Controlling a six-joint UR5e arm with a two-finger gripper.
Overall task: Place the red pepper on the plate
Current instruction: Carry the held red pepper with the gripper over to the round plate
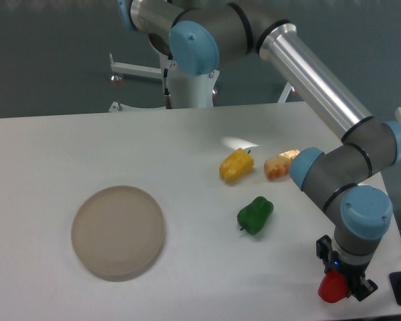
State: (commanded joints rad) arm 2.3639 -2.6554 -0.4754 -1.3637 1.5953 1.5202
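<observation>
The plate [118, 233] lies far left of the red pepper [332, 287], other peppers [255, 215] between and behind

White table [87, 147]; dark grey wall [47, 53]; white metal stand [137, 70] behind.

The white table [87, 147] carries a flat round beige plate [118, 233] at lower left. Right of centre lie a glossy yellow pepper [236, 165], an orange-yellow piece [280, 164] and a green pepper [255, 215].
</observation>
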